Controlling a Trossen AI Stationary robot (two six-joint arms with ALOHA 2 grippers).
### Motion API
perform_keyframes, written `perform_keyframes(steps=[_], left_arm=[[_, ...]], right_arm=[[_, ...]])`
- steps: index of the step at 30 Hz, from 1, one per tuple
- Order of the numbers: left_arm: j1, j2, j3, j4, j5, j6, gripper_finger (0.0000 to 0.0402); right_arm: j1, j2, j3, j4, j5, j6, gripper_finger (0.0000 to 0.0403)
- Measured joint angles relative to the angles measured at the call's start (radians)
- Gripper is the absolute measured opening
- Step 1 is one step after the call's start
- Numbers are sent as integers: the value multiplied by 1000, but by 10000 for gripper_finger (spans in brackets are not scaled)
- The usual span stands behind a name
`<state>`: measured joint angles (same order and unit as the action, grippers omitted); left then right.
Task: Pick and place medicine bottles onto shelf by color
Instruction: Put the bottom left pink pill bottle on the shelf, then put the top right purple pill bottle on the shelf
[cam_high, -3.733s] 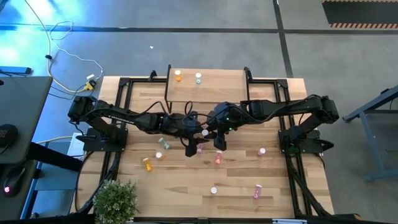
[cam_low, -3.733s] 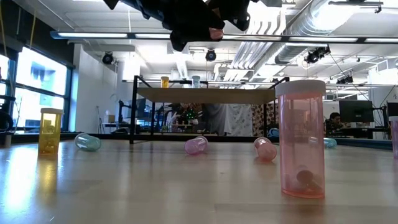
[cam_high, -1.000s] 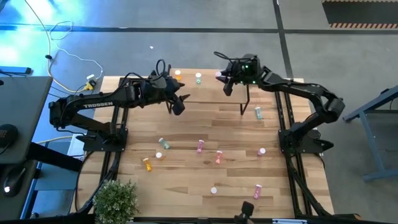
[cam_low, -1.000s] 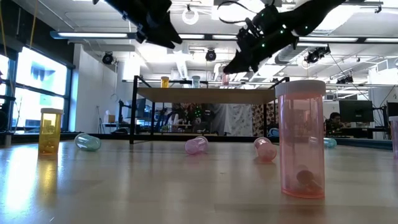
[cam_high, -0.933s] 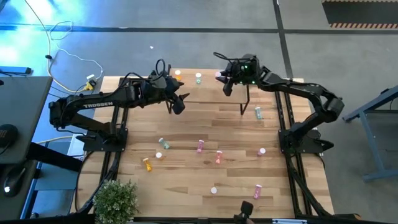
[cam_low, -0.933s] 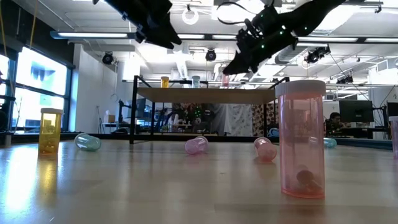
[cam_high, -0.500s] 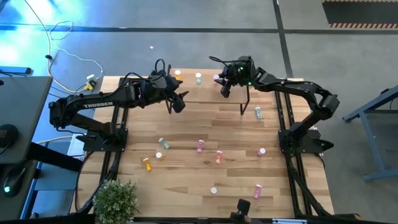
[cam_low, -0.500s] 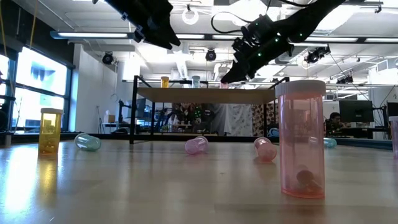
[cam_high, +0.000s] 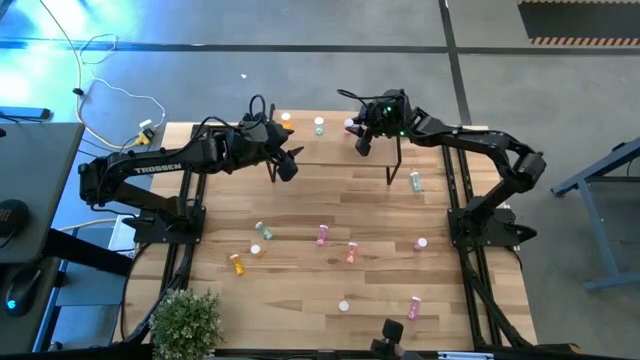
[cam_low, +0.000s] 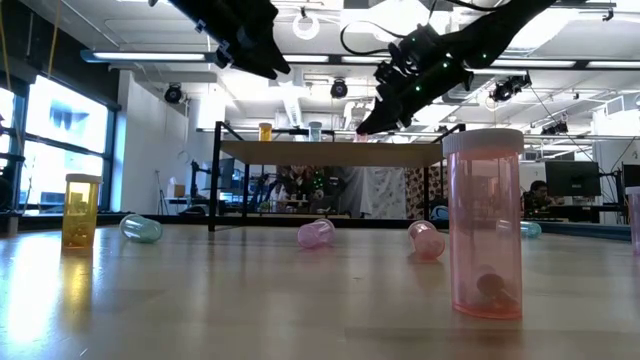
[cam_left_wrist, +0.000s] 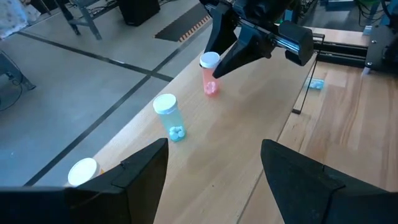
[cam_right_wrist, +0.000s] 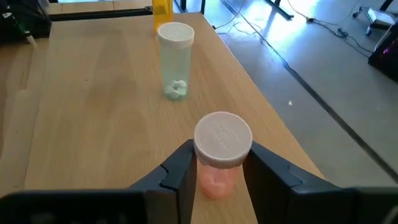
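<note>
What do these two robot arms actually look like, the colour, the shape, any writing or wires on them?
Both are dark, nearly black, slim jointed arms. The left arm carries pale TROSSEN lettering along one link. The right arm shows a small green light near its wrist and thin black cables looping above it. Each ends in a gripper with two flat, tapering dark fingers.

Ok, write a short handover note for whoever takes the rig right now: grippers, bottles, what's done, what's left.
Right gripper: over the shelf, fingers around an upright salmon bottle on the board.
Left gripper: open, empty, above the shelf's left part.
Done: orange bottle and pale green bottle stand on the shelf.
Left: release the salmon one; the loose bottles on the table need shelving.
</note>
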<state>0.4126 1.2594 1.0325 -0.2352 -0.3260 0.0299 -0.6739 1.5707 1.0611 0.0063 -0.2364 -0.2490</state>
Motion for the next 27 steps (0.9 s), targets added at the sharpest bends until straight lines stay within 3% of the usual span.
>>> perform_keyframes(steps=[9, 27], left_arm=[[0, 0, 0, 0, 0, 0, 246], [0, 1, 0, -12, 0, 10, 246]], right_arm=[[0, 0, -2, -11, 0, 40, 150], [2, -59, -2, -139, 60, 70, 152]])
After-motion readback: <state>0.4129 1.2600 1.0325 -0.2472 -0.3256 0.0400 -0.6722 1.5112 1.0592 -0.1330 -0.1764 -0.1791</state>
